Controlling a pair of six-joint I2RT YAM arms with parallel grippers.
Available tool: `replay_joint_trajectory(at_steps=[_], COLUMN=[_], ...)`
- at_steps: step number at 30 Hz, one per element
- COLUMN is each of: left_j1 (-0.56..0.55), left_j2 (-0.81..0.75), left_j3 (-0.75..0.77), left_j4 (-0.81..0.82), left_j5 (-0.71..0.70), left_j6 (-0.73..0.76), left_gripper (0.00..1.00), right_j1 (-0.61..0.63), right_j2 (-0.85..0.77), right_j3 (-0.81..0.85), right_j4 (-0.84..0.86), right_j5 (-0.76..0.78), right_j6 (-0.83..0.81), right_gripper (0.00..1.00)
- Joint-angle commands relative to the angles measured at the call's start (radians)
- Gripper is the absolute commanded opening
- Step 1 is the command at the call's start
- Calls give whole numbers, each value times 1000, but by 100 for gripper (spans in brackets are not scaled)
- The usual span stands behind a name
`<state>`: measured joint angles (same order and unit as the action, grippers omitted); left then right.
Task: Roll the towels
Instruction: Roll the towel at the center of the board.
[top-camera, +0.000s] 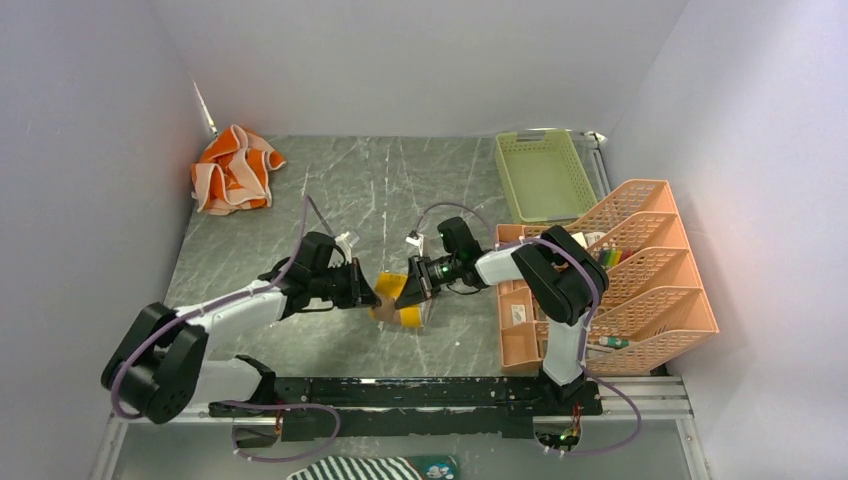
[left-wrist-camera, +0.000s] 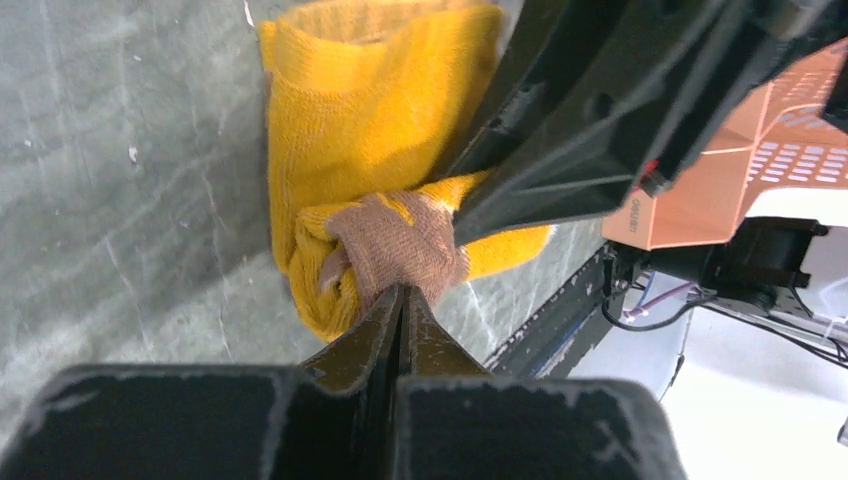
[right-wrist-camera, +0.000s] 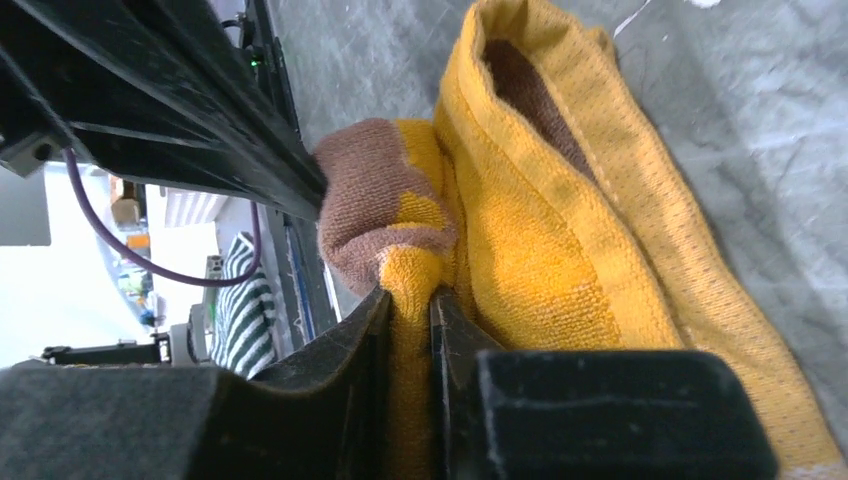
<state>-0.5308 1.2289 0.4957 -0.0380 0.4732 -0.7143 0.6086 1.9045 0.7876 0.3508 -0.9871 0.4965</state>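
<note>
Mustard towel: bunched into a loose, thick fold near the front middle of the table, held by the right gripper only; one brown corner sticks out of the yellow knit
Left gripper: reaches in from the left, low over the surface; jaws pressed tight together with nothing between them, the brown corner just at their tips
Right gripper: reaches in from the right, facing the other one; a ridge of yellow cloth is squeezed between its fingers, so it is clenched on the mustard towel, just beside the brown corner
Orange towel: crumpled in a heap at the far left corner, well apart from both arms; cream edging shows
Table: grey, marbled
Green basket: far right, against the back
Peach rack: tiered, along the right edge; small items in its bins
Striped cloth: black and white, below the front rail
</note>
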Motion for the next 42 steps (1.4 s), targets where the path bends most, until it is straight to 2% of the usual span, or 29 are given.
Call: replay_joint_trajectory(at_steps=[1, 4, 6, 9, 12, 15, 16, 21, 26, 33, 42], left_j1=[-21, -27, -25, -26, -26, -25, -26, -26, -26, -22, 22], left_j2=[99, 159, 188, 238, 286, 333, 344, 370, 398, 447, 518], left_j3=[-14, -14, 3, 57, 104, 145, 159, 197, 243, 345, 447], left_j4=[155, 160, 134, 69, 48, 39, 34, 4, -41, -109, -176], left_j5=[-34, -79, -126, -197, -222, -224, -224, -241, -265, -284, -230], left_j6=[-3, -2, 15, 57, 76, 87, 90, 115, 140, 188, 265], left_gripper=[9, 8, 8, 7, 7, 7, 7, 7, 7, 7, 8], right_j1=[-8, -9, -6, 26, 101, 181, 199, 248, 294, 332, 338], right_j2=[11, -35, -114, -284, -465, -623, -657, -647, -554, -435, -321], right_j3=[63, 73, 68, 25, -57, -163, -184, -185, -173, -112, -72], right_j4=[-131, -171, -202, -218, -171, -101, -100, -181, -167, -184, -133], right_j5=[68, 103, 164, 391, 606, 725, 726, 727, 740, 767, 861], right_j6=[-93, -139, -206, -335, -536, -714, -761, -888, -963, -1042, -1068], right_gripper=[19, 34, 49, 65, 71, 97, 100, 100, 96, 93, 91])
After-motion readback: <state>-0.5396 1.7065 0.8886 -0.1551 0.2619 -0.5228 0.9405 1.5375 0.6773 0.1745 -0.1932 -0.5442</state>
